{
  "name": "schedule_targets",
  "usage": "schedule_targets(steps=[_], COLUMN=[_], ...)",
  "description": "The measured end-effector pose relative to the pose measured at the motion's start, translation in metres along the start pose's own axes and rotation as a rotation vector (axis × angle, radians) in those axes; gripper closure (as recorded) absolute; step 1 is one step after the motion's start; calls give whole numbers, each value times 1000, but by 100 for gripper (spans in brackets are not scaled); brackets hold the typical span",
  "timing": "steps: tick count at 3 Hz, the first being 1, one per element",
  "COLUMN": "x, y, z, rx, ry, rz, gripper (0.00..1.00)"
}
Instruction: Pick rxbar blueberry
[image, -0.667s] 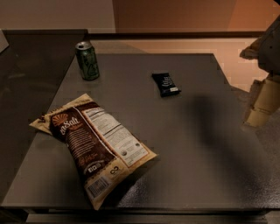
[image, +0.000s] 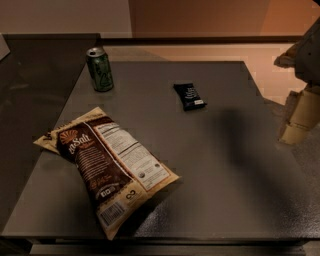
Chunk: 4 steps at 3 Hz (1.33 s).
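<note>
The rxbar blueberry (image: 189, 96) is a small flat dark bar with white print and a white end label. It lies flat on the dark grey table (image: 225, 165), right of centre towards the back. My gripper (image: 299, 119) shows as beige parts at the right edge of the view, hanging over the table's right side. It is well to the right of the bar and a little nearer to the camera, apart from it. Its shadow falls on the table between the two.
A large brown-and-cream chip bag (image: 107, 167) lies across the front left of the table. A green drink can (image: 100, 69) stands upright at the back left corner. A darker counter (image: 35, 100) adjoins the table on the left.
</note>
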<state>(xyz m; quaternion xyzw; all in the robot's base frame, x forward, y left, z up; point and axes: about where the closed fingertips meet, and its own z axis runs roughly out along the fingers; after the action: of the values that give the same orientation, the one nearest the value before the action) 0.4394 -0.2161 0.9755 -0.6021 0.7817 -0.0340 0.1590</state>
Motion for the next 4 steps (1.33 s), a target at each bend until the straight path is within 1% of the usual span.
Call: schedule_targets(steps=[2,3,4], x=[-34,-49,-67], y=[-42,-63,-86], z=[53,73,90], rx=[-11,-3,25], ry=[-23,-42,-49], rz=[141,222,306], gripper=[0,0,0])
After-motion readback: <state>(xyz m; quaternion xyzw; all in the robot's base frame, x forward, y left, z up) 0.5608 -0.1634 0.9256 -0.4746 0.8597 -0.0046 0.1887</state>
